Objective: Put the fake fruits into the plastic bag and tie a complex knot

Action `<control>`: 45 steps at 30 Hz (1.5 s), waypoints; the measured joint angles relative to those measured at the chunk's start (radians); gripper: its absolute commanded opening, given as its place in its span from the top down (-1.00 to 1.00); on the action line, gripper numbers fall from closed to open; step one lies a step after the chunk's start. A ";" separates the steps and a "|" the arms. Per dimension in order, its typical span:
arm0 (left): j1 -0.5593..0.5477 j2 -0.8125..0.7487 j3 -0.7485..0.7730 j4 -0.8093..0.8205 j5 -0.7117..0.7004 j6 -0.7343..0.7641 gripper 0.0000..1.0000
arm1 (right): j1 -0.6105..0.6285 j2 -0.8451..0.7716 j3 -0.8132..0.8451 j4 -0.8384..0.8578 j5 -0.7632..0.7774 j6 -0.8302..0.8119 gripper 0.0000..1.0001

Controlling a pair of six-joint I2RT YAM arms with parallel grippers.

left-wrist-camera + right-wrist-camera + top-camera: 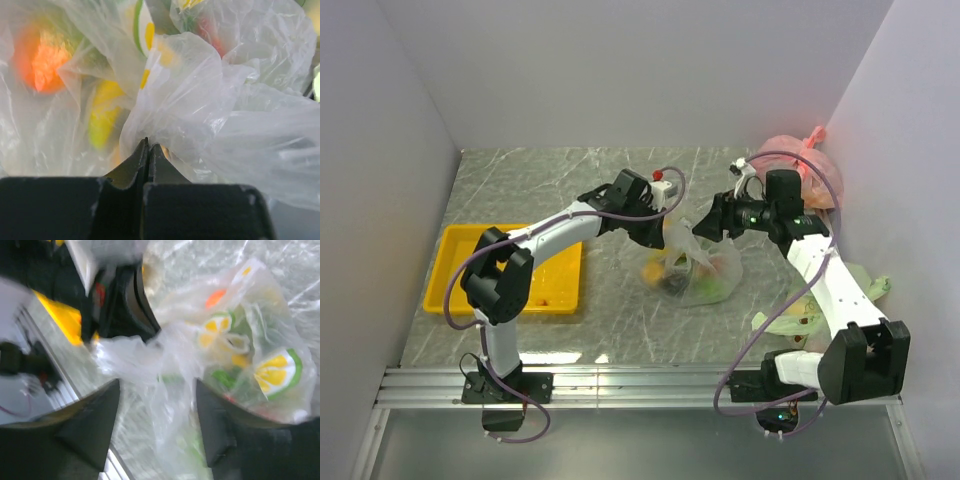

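- Your left end effector, pressed together, pinches film of the plastic bag.
- Your right end effector stands spread, with film between its fingers.
- The yellow tray edge lies well left of the bag.

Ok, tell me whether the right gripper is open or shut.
Open: on the right gripper the fingers stand wide apart, with film of the plastic bag loose between them.

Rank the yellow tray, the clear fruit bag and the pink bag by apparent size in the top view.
1. yellow tray, clearly largest.
2. plastic bag.
3. pink bag, partly hidden and farther back, so ranking below the plastic bag is unsure.
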 measured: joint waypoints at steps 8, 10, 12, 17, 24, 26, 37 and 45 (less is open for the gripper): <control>0.014 -0.006 0.006 -0.028 0.047 -0.173 0.99 | 0.012 -0.037 -0.076 -0.117 0.032 -0.244 -0.79; 0.014 -0.006 0.006 -0.026 0.061 -0.213 0.99 | 0.033 -0.062 -0.117 -0.115 0.052 -0.284 -0.89; 0.014 -0.006 0.006 -0.025 0.074 -0.240 0.99 | 0.061 -0.096 -0.156 -0.096 0.071 -0.316 -0.91; 0.013 -0.005 0.006 -0.014 0.109 -0.283 0.99 | 0.133 -0.163 -0.208 -0.002 0.125 -0.385 -0.94; 0.013 -0.004 0.006 -0.010 0.143 -0.320 0.99 | 0.213 -0.005 -0.188 0.120 0.238 -0.424 -0.84; 0.013 -0.004 0.005 -0.007 0.149 -0.336 0.99 | 0.220 0.061 -0.169 0.127 0.259 -0.423 -0.14; 0.011 -0.011 -0.108 0.088 0.161 -0.502 0.99 | 0.208 0.209 -0.045 0.109 0.237 -0.071 1.00; 0.023 -0.011 -0.142 0.246 0.158 -0.632 0.99 | 0.173 0.063 -0.207 0.291 0.166 0.414 1.00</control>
